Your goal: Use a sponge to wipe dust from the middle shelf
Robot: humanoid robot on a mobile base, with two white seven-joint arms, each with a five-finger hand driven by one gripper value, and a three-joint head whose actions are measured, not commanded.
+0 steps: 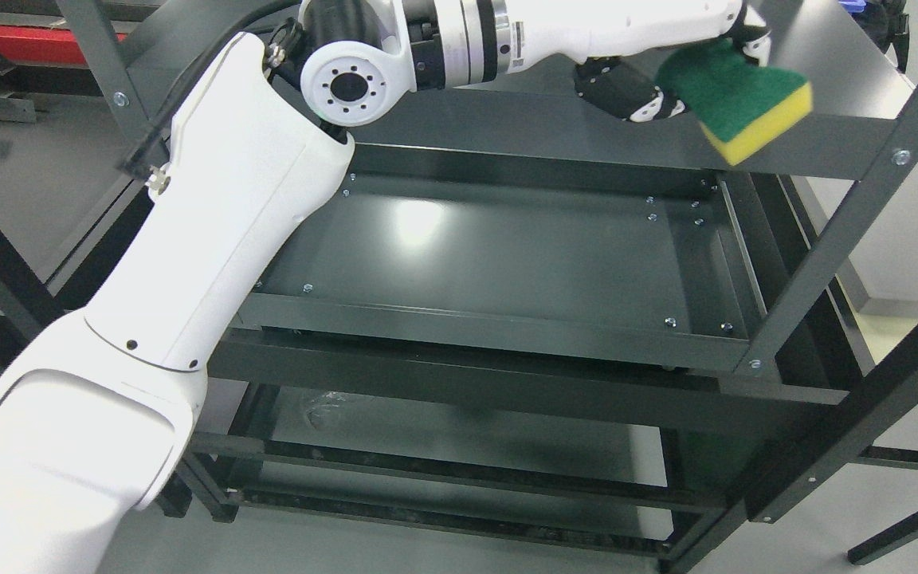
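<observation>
Green-and-yellow sponge [746,100], white-and-black robot hand [650,88], dark grey shelf [507,255].

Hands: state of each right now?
Left hand: closed on the sponge, up over the top shelf.
Right hand: not in view.

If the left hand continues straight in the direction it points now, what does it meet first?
The left hand, holding the sponge, points right along the top shelf. The first thing in that line looks like the frame's right post, though depth is unclear and it may pass behind it.
</observation>
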